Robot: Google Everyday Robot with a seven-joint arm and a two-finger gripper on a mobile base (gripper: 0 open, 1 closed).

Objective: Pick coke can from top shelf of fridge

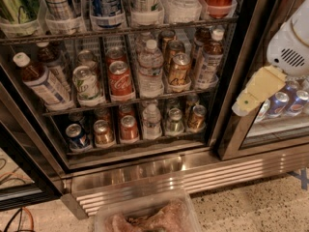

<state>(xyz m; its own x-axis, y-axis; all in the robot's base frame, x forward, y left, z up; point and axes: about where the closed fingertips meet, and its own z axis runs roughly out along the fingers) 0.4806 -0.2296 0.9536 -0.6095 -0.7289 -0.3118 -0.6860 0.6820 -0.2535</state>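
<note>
Shop or canteen — stocked drinks fridge (169, 178)

Warm, dim light fills the fridge (135, 154), brightest along the front rows, while the back rows sink into shadow. The steel base (183, 170) throws back streaks of soft glare. My jaws, at the right edge, catch the light; the door frame (244, 57) beside them reads nearly black.

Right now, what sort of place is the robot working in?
Probably a break room or shop drinks corner: it faces a commercial fridge whose wire racks hold rows of cans and bottles, above a ribbed steel base and speckled floor. The gripper hangs at the right, by the door frame.
</note>
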